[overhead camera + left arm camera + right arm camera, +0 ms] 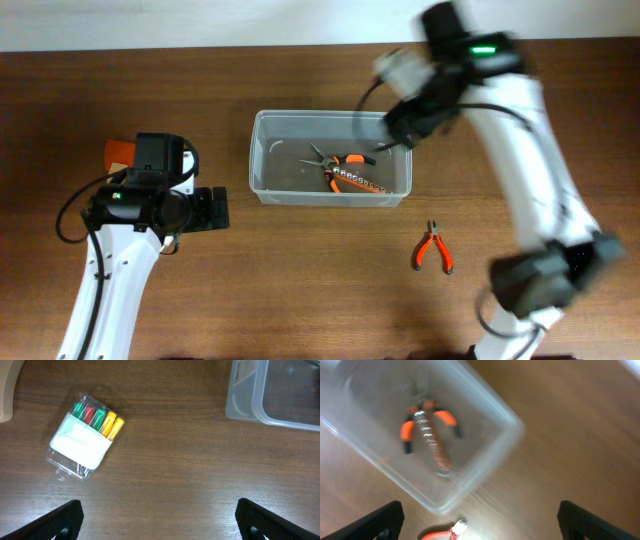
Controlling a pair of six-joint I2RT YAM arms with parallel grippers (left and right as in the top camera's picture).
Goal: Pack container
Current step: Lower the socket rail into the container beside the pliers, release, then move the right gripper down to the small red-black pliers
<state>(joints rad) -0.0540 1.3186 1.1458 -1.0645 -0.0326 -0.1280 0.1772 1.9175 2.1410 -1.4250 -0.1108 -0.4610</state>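
Observation:
The clear plastic container (263,185) stands at the table's middle. In it lie orange-handled pliers (345,160) and a strip of metal bits (360,182). Both also show in the right wrist view, the pliers (407,430) beside the strip (435,447), inside the container (485,455). A second pair of orange pliers (433,250) lies on the table in front of the container's right end; its tip shows in the right wrist view (445,534). My right gripper (405,125) (480,520) is open and empty above the container's right end, blurred. My left gripper (218,210) (160,520) is open and empty, left of the container.
A clear pack of coloured markers (85,437) lies on the wood under my left wrist. The container's corner (250,395) shows at that view's upper right. An orange and white object (120,152) sits by the left arm.

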